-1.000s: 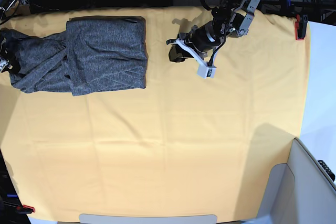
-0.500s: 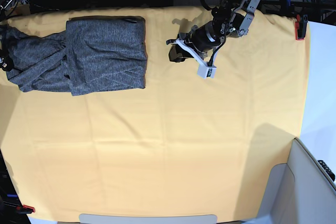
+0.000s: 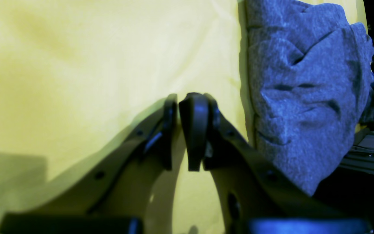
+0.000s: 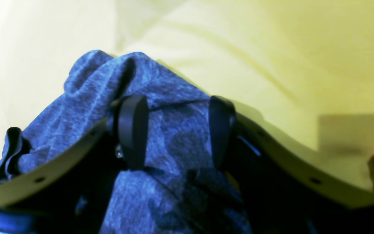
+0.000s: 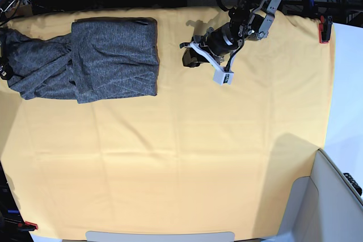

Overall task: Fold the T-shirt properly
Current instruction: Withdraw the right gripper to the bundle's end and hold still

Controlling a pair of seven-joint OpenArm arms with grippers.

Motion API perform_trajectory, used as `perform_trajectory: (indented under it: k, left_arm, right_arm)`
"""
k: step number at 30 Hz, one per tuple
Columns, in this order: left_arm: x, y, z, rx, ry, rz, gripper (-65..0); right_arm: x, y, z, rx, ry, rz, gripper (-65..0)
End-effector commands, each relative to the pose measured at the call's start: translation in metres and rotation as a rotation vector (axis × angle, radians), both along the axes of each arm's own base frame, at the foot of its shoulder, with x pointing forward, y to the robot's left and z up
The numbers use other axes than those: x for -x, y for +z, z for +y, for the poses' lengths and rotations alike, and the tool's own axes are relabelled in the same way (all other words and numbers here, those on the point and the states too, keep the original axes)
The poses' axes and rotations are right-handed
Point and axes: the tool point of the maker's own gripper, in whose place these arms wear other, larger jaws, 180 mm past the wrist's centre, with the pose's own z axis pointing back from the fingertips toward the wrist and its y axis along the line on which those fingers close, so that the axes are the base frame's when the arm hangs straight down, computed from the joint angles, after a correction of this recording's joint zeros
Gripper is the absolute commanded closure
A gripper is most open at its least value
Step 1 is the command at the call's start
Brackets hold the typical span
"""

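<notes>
The charcoal-grey T-shirt (image 5: 108,60) lies folded at the back left of the yellow cloth (image 5: 181,151), with a bunched part trailing to the left edge. My right gripper (image 5: 3,71) is at that left end. In the right wrist view its fingers (image 4: 131,130) stand apart with bunched T-shirt (image 4: 177,136) fabric filling the gap, not gripped between them. My left gripper (image 5: 190,52) hovers to the right of the shirt, apart from it. In the left wrist view the left gripper (image 3: 178,130) is shut on nothing, and the T-shirt (image 3: 304,97) lies off to its right.
Red clamps (image 5: 324,29) (image 5: 25,226) pin the cloth at the back right and front left corners. A grey and white bin (image 5: 334,196) stands at the front right. Dark frame and cables run along the back edge.
My right gripper has shifted slightly at the bunched left end of the T-shirt. The left arm has not moved.
</notes>
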Motion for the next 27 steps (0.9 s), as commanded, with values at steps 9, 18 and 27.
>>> perform_trajectory:
  k: [9,18,27]
  left_arm:
    - [0.0,-0.002,0.005,-0.024,0.003,0.009,-7.3]
    - [0.0,-0.002,0.005,-0.025,0.003,0.009,-7.3]
    - [0.0,-0.002,0.005,-0.025,0.003,0.009,-7.3]
  right_arm:
    - [-0.003,0.033,-0.024,0.058,-0.046,-0.083,-29.9]
    - [0.015,-0.004,-0.013,0.078,-0.034,0.054,-29.9]
    - [0.022,-0.02,-0.002,0.065,-0.018,0.101,-29.9]
